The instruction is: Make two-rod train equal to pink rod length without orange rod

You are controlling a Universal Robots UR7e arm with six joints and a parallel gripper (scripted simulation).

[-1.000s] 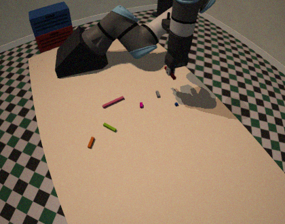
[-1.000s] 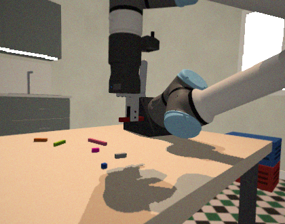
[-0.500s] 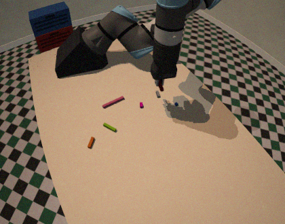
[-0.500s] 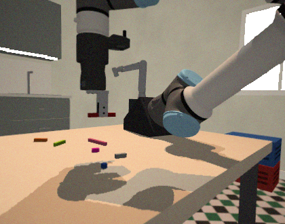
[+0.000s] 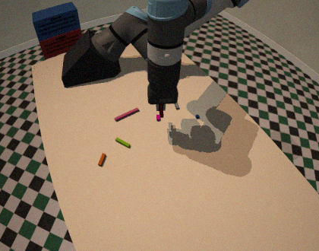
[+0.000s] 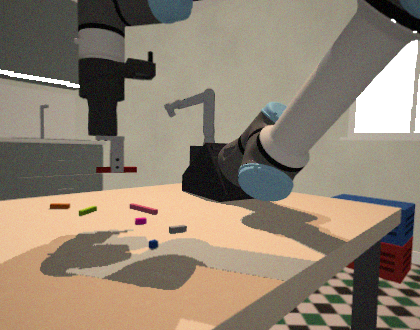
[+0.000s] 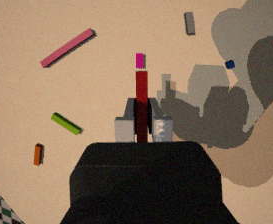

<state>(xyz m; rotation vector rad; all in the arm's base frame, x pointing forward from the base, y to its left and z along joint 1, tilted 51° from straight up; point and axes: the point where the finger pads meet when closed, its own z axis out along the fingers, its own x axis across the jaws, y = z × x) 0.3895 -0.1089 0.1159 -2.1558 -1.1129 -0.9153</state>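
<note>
Fingers of the hand (image 5: 161, 108) (image 6: 117, 167) (image 7: 142, 122) are a little bit open, squeezing the red stick (image 5: 161, 110) (image 6: 103, 170) (image 7: 142, 86) up above the bench (image 5: 144, 198) (image 6: 210, 200) (image 7: 94, 85). The small magenta stick (image 5: 158, 118) (image 6: 140, 221) (image 7: 140, 60) and the long pink stick (image 5: 127, 114) (image 6: 143, 208) (image 7: 68, 48) lie apart on it.

Wears black just above the end effector (image 5: 161, 108) (image 6: 117, 169) (image 7: 142, 120), a pale grey band (image 5: 164, 54) (image 6: 101, 44) higher, light blue caps (image 5: 167, 10) (image 6: 265, 182) beyond.

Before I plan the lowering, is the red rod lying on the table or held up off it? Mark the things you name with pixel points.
Held up: the exterior view shows the red rod (image 5: 161, 110) (image 6: 130, 170) (image 7: 142, 87) gripped well above the tabletop.
</note>
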